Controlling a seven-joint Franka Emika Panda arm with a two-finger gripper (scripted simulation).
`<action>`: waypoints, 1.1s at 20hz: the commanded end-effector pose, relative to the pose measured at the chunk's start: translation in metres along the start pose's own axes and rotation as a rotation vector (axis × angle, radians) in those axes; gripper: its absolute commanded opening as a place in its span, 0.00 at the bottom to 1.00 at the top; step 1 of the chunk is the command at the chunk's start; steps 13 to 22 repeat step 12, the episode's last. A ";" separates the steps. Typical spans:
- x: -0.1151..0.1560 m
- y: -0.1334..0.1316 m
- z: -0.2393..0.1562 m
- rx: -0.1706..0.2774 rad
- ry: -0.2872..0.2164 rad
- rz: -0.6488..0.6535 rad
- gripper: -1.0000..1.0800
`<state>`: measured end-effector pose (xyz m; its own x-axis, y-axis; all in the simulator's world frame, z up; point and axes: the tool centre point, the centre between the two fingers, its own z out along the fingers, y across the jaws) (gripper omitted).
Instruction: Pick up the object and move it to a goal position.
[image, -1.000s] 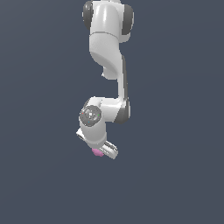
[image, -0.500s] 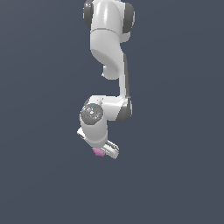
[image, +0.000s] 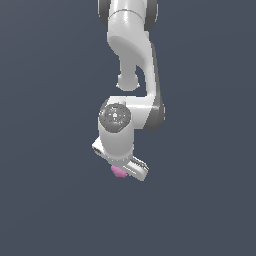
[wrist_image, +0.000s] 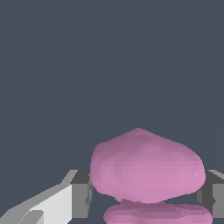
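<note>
The object is a small pink lumpy blob (image: 118, 172), showing just under the white hand of my arm in the exterior view. The wrist view shows it large (wrist_image: 146, 166), filling the gap between my two grey finger pads (wrist_image: 81, 194). My gripper (image: 121, 170) is shut on it, with a pad touching each side of the blob. Most of the blob is hidden behind the hand in the exterior view.
A flat dark blue-grey surface fills both views. The white arm (image: 132, 60) comes down from the top of the exterior view, with its wrist joint (image: 115, 116) directly over the hand.
The arm, the hand and the pink blob stood in nearly the same place in the first two frames; by now they have shifted noticeably and look larger and closer to the camera.
</note>
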<state>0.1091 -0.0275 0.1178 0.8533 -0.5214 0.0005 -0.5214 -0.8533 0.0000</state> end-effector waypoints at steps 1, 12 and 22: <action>0.000 -0.010 -0.018 0.000 0.000 0.000 0.00; 0.001 -0.027 -0.047 0.000 0.000 0.000 0.00; 0.001 -0.027 -0.047 0.000 0.000 0.000 0.00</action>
